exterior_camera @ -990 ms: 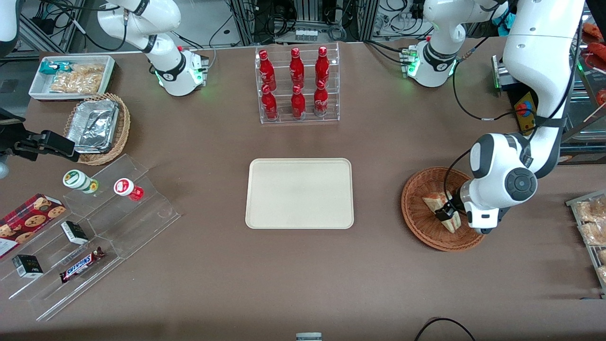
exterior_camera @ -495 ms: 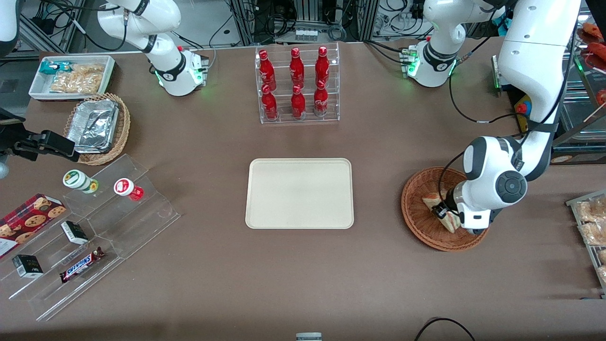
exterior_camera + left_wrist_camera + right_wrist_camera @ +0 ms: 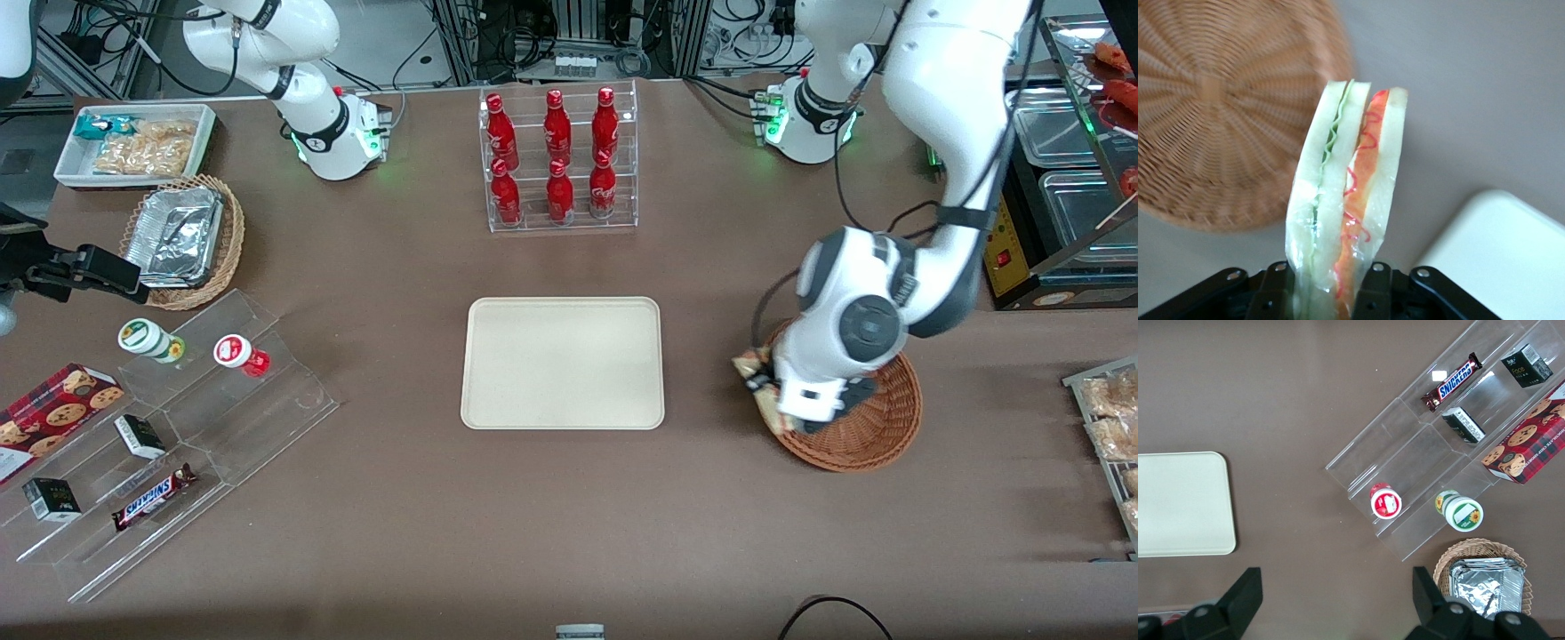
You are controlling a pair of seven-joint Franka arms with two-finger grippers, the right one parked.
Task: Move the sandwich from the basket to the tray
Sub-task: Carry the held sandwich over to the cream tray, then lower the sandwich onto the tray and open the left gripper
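My left gripper [image 3: 763, 391] is shut on the sandwich [image 3: 751, 364], a clear-wrapped wedge of white bread with green and red-orange filling [image 3: 1346, 193]. It holds it lifted above the basket's rim on the side toward the tray. The reddish-brown wicker basket [image 3: 876, 427] lies under the arm and shows nothing else in it in the wrist view [image 3: 1211, 120]. The cream tray [image 3: 563, 363] lies flat in the middle of the table, bare, and one corner of it shows in the wrist view [image 3: 1505, 260].
A clear rack of red bottles [image 3: 558, 160] stands farther from the front camera than the tray. A rack of bagged snacks [image 3: 1111, 427] lies at the working arm's end. A tiered clear stand [image 3: 169, 436], a foil-tray basket [image 3: 182, 240] and a white snack bin [image 3: 133, 142] lie toward the parked arm's end.
The gripper has lifted the sandwich out of the basket and carried it toward the tray, to over the basket's rim. The arm's wrist has swung the same way.
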